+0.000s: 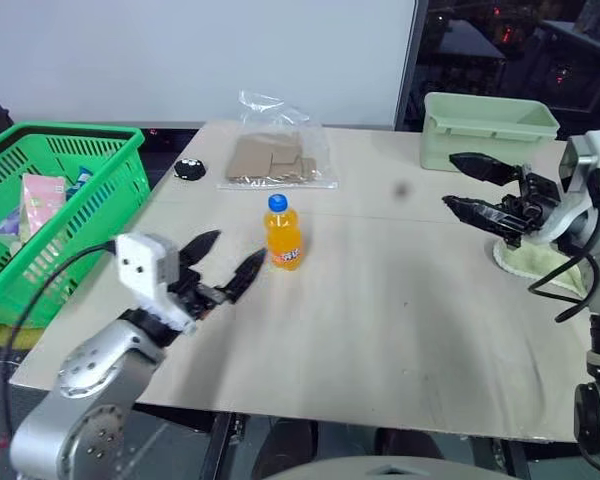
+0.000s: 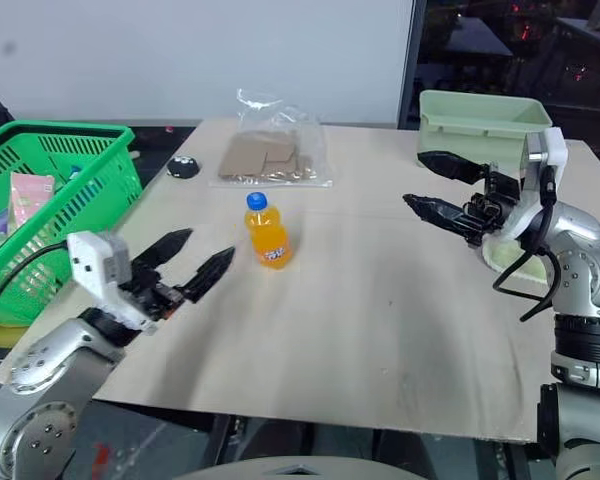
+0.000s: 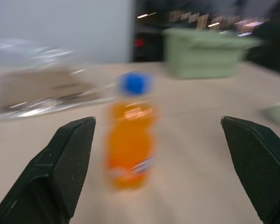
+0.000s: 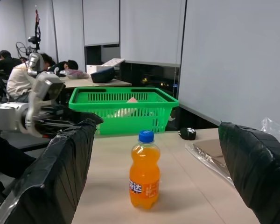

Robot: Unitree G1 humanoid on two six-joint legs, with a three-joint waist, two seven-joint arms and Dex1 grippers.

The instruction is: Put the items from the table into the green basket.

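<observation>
A small orange bottle [image 1: 283, 235] with a blue cap stands upright on the table, left of the middle. My left gripper [image 1: 238, 247] is open, just to the bottle's left and short of it, pointing at it without touching. In the left wrist view the bottle [image 3: 130, 140] stands between and beyond the two fingers. The green basket [image 1: 75, 133] stands off the table's left edge, with a pink carton [image 1: 40, 200] lying inside it. My right gripper [image 1: 449, 180] hangs open and empty over the table's right side, pointing left at the bottle [image 4: 144, 172].
A pale green tub [image 1: 485, 130] stands at the back right. A clear bag of brown card pieces [image 1: 275, 158] and a small black round object [image 1: 189, 169] lie at the back. A pale cloth [image 1: 530, 262] lies under the right arm. People [image 4: 18, 74] sit beyond the basket.
</observation>
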